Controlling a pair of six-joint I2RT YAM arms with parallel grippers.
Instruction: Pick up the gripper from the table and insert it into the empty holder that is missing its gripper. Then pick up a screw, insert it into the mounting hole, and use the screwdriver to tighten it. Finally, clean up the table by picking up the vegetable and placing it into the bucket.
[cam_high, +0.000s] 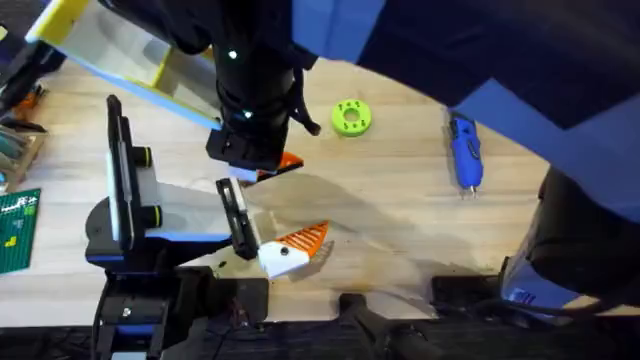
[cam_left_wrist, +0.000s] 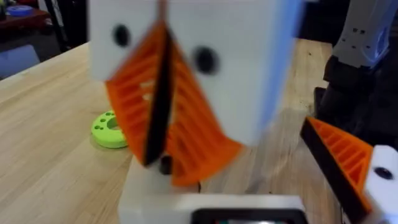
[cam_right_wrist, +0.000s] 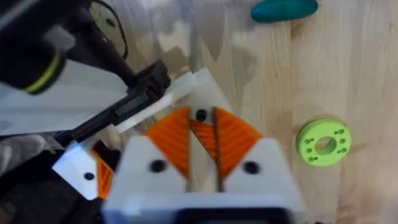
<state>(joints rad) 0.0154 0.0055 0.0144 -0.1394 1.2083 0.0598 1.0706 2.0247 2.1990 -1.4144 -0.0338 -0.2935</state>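
**A:** Where is the orange gripper?

**B:** The right pincer (cam_right_wrist: 202, 144) holds it. Its two orange pads are closed on the gripper (cam_right_wrist: 201, 129), a small ribbed wedge pinched between them. From overhead, this arm reaches in over the middle of the counter (cam_high: 400, 220).

**A:** And the holder?

**B:** It is the white block (cam_left_wrist: 143, 194) on one side of the left pincer (cam_high: 290, 250). In the left wrist view the held wedge shows right at that block. I cannot tell whether the two touch.

**A:** What is the left pincer doing?

**B:** It lies low on the counter, spread wide and gripping nothing. Its one orange finger (cam_left_wrist: 345, 155) sits well apart from the holder.

**A:** What else is on the counter?

**B:** A blue screwdriver (cam_high: 465, 150) lies far to the right, its top end just under the right arm's edge. A lime-green disc (cam_high: 350, 117) sits near the right pincer. The dark green vegetable (cam_right_wrist: 283, 9) lies beyond the disc in the right wrist view.
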